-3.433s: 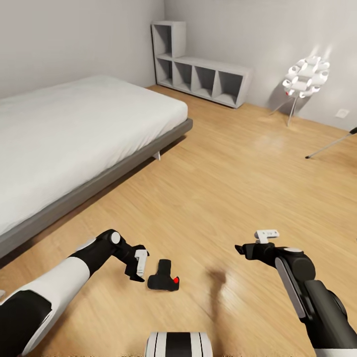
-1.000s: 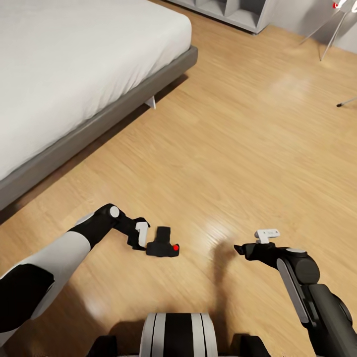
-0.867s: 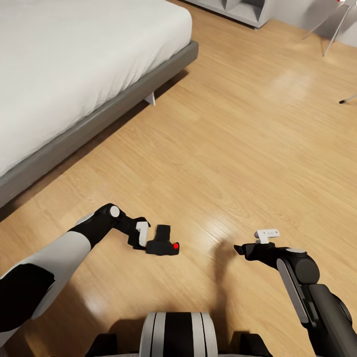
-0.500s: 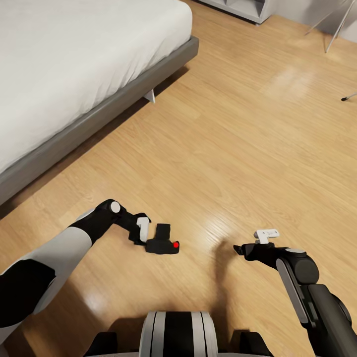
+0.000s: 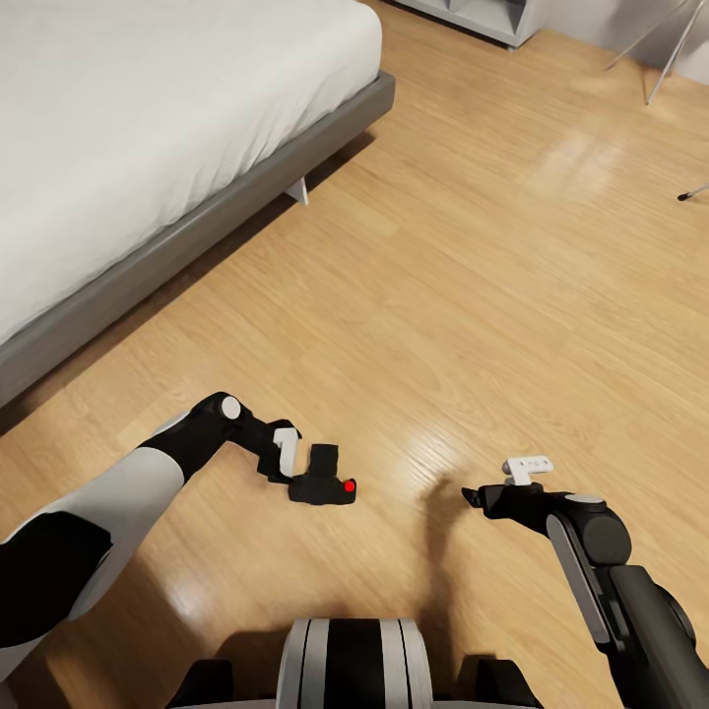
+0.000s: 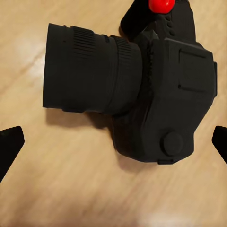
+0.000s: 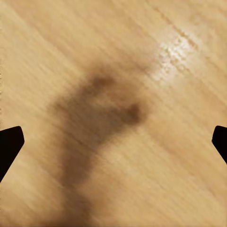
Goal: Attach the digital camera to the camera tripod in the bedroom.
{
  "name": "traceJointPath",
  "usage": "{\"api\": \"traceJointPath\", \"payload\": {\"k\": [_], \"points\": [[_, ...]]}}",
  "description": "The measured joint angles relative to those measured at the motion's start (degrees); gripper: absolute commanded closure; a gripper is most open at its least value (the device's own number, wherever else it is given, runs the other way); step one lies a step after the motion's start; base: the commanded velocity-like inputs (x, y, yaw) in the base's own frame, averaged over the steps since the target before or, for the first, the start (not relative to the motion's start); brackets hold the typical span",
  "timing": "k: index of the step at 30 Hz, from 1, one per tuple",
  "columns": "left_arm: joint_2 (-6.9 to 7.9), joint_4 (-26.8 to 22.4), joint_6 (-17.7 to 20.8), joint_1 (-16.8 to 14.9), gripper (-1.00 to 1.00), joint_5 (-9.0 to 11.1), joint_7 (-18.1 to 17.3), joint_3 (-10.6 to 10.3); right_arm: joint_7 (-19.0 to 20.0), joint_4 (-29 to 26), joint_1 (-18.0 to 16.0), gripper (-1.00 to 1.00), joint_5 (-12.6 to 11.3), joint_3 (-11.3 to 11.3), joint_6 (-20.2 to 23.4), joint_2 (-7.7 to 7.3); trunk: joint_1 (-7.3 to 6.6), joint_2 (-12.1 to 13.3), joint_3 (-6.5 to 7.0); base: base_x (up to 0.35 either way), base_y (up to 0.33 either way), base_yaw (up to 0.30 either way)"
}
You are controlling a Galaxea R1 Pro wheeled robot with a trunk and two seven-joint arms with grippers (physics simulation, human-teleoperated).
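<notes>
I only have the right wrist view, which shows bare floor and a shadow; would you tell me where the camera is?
Observer: The camera lies on the floor, just in front of the left tool.
Operator: Thank you. Is that tool holding it?
Observer: No. In the left wrist view it is open, with its fingertips wide of the camera and not touching it.
Operator: Is the tripod anywhere near?
Observer: What is probably a tripod leg, thin with a black foot, shows far across the floor on the right arm's side of the head view.
</notes>
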Motion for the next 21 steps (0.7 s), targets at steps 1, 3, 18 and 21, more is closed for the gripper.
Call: {"api": "traceJointPath", "payload": {"k": [1,3,18,21], "points": [[-0.01,0.0,0.0,0.0,-1.00,0.0,0.0,0.0,0.0,0.0,0.0,-1.00,0.0,0.0,0.0,0.02,0.00,0.0,0.00,0.000,0.000,0.000],[-0.08,0.0,0.1,0.0,-1.00,0.0,0.1,0.0,0.0,0.0,0.0,-1.00,0.0,0.0,0.0,0.05,0.00,0.0,0.00,0.000,0.000,0.000],[-0.18,0.0,0.7,0.4,-1.00,0.1,2.1,0.1,0.0,0.0,0.2,-1.00,0.1,0.0,0.0,0.11,0.00,0.0,0.00,0.000,0.000,0.000],[-0.18,0.0,0.7,0.5,-1.00,0.1,3.1,0.1,0.0,0.0,0.3,-1.00,0.1,0.1,0.0,0.11,0.00,0.0,0.00,0.000,0.000,0.000]]}}
